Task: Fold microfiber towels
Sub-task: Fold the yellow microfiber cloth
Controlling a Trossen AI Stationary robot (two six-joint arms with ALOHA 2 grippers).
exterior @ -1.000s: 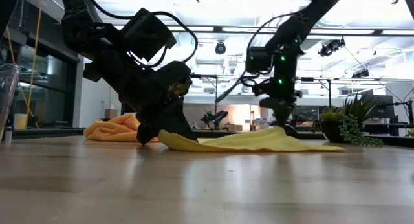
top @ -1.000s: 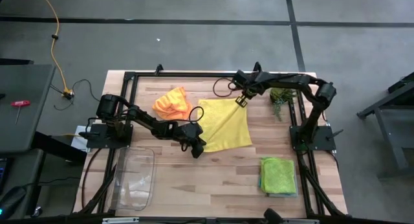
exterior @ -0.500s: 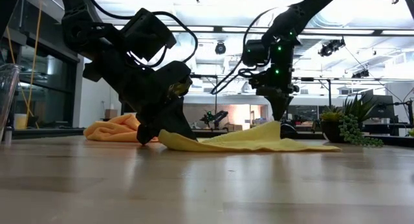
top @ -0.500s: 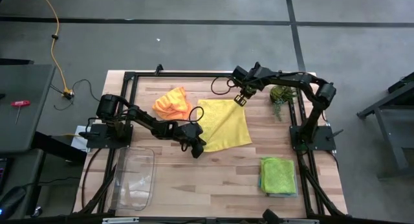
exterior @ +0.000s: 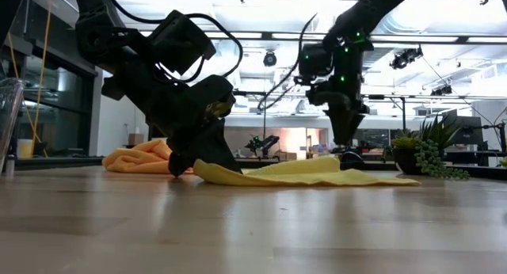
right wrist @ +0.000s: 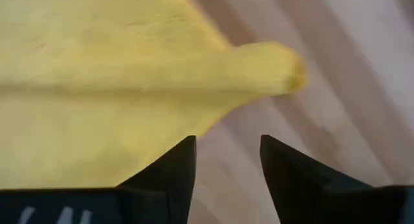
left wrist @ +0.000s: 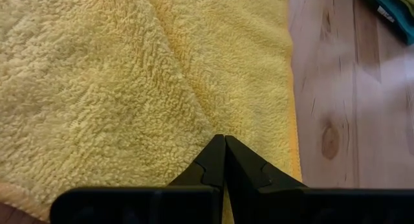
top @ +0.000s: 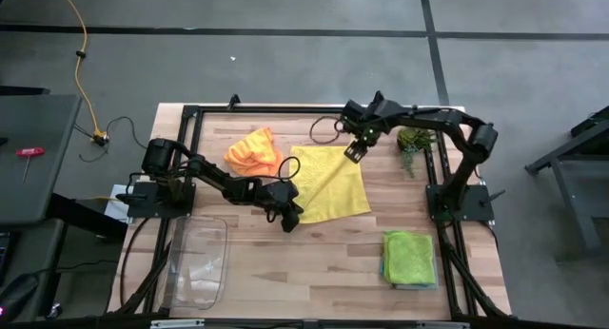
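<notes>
The right gripper (top: pixel 353 154) hangs over the far right corner of the yellow towel (top: pixel 330 182) with its fingers (right wrist: pixel 169 172) parted and nothing between them, the rumpled corner (right wrist: pixel 275 67) lying loose on the wood just beyond; the left gripper (top: pixel 291 218) is down at the towel's near left corner with its fingers (left wrist: pixel 207 166) pressed together, pinching the edge of the cloth against the table (top: pixel 314 262); the yellow towel lies spread between the two, mostly flat, a soft ridge running across it; the orange towel (top: pixel 253 151) sits bunched just beside it toward the left arm; a lime green towel (top: pixel 410 256) lies folded on a teal one near the front right; a small green plant (top: pixel 412 145) stands at the far right, and a clear plastic tray (top: pixel 198 263) rests at the front left.
</notes>
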